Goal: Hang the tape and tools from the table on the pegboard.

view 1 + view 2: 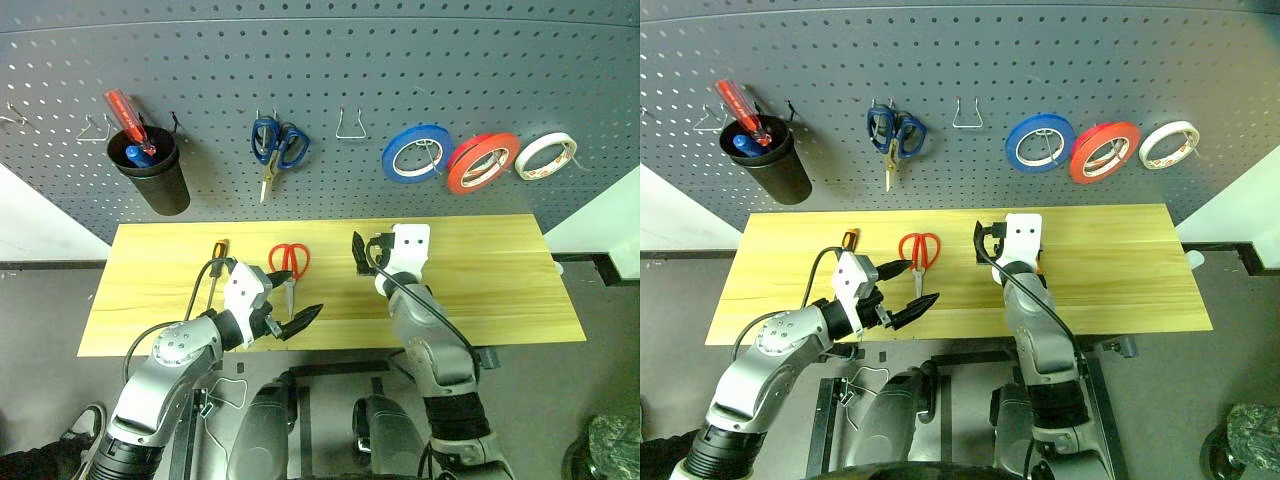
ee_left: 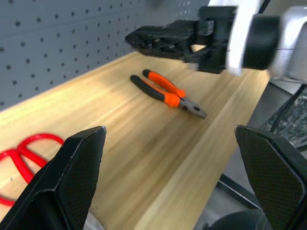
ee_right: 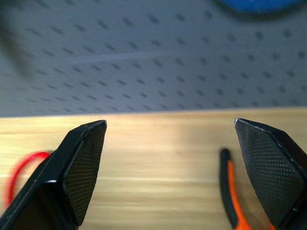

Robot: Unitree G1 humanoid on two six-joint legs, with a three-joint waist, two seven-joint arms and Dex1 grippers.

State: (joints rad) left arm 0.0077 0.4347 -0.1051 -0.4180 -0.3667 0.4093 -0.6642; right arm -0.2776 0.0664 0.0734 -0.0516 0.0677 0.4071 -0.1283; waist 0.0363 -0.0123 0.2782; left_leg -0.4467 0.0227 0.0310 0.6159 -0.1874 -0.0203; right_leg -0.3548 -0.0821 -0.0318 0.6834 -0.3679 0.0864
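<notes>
Left eye view showed the red tape already hanging on the pegboard, between a blue roll and a white roll. On the table lay the red-handled scissors and the small screwdriver. The left gripper hovered just beside the scissors, fingers spread and empty. The right gripper stood near the middle of the table, also spread and empty.

Right eye view gave the same layout; the blue-handled scissors hung on a hook, and one wire hook beside them was free.

Left wrist view showed the pliers lying flat on the wood, with the right gripper over them, not touching.

Right wrist view showed the orange-and-black handle of the pliers close to one finger, slightly off the centre of the open jaws.

I judged the step in hand as the approach to the pliers, with three tools not yet hung. The next move would call for centring the right gripper over the handles, lowering it, and then closing.
</notes>
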